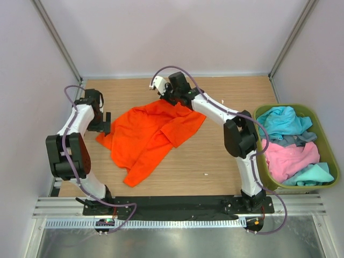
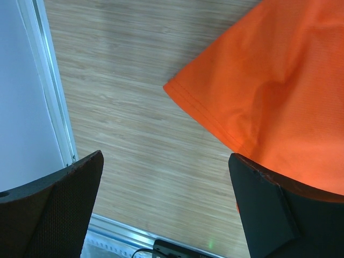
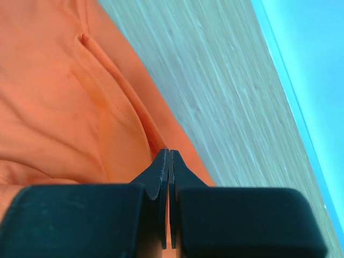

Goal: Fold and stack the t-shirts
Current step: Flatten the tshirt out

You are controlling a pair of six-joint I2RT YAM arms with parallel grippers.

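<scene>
Progress: early, by my judgement. One bright orange short-sleeved cloth t-shirt (image 1: pixel 150 134) lies rumpled on the pale wooden table (image 1: pixel 215 161), partly doubled over itself, with no tidy fold and no stack to be seen.
Left to do: flatten and fold this shirt, then do the others. A turquoise cloth t-shirt (image 1: pixel 282 121), a grey cloth t-shirt (image 1: pixel 301 138) and a pink cloth t-shirt (image 1: pixel 290 156) sit bunched in the olive-green plastic bin (image 1: pixel 301 106) at the right of the top view.
Where the orange shirt lies: centre of the top view, running from its upper middle down towards the lower left.
My right fingers (image 3: pixel 169 161): pressed together at the shirt's upper edge, just where a stitched hem runs. A sliver of orange shows between them, so I take it I am pinching the cloth there.
My left fingers (image 2: pixel 164 183): spread wide, holding nothing, at the shirt's left edge in the top view. In my left wrist view a pointed orange corner reaches in from the upper right. Its lower edge runs behind my right-hand finger (image 2: pixel 269 209), while bare table fills the gap.
Next, as I judge it: close on that corner so both hands can pull the shirt flat.
</scene>
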